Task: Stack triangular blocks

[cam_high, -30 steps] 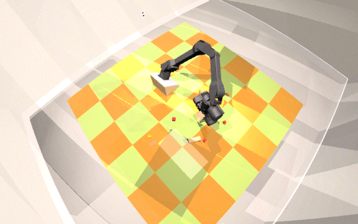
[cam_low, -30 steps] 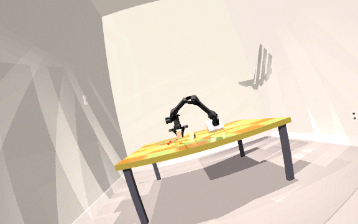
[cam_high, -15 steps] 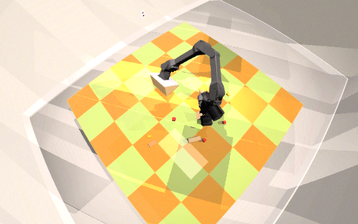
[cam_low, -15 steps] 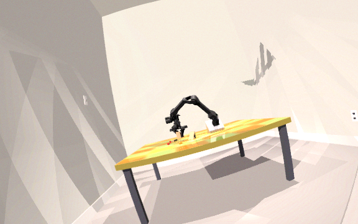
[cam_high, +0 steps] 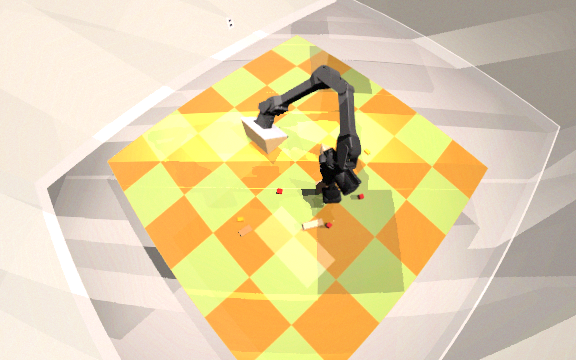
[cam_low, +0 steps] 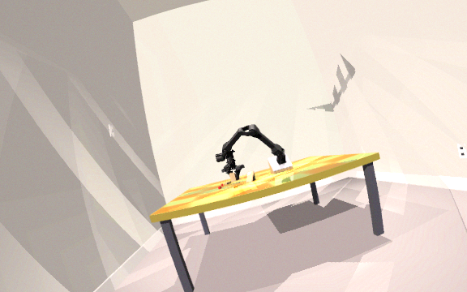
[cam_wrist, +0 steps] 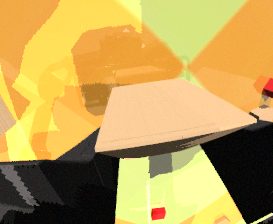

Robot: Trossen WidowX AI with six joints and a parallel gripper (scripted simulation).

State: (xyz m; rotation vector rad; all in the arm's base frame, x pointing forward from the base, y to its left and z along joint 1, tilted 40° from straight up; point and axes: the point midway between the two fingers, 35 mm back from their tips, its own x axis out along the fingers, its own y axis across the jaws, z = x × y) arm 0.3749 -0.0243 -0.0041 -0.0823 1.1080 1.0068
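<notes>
My gripper [cam_high: 329,192] [cam_low: 233,170] [cam_wrist: 152,117] is shut on a tan triangular block [cam_wrist: 173,116] [cam_low: 233,177]. It holds the block low over the middle of the checkered table [cam_high: 228,300] [cam_low: 339,160]. In the wrist view the block fills the centre and its broad tan face points toward the camera. The other block, also a tan one [cam_high: 312,225] [cam_low: 250,175] [cam_wrist: 267,113], lies on the table a short way behind the gripper, apart from it. The arm rises from a white base box [cam_high: 264,135] [cam_low: 280,165] at the back.
Small red cubes [cam_high: 279,191] [cam_high: 361,196] [cam_high: 328,225] lie around the gripper, the last right beside a cream piece. A small yellow piece [cam_high: 240,219] and a flat tan piece [cam_high: 244,230] lie to the left. Another yellow piece [cam_high: 367,151] lies behind the arm.
</notes>
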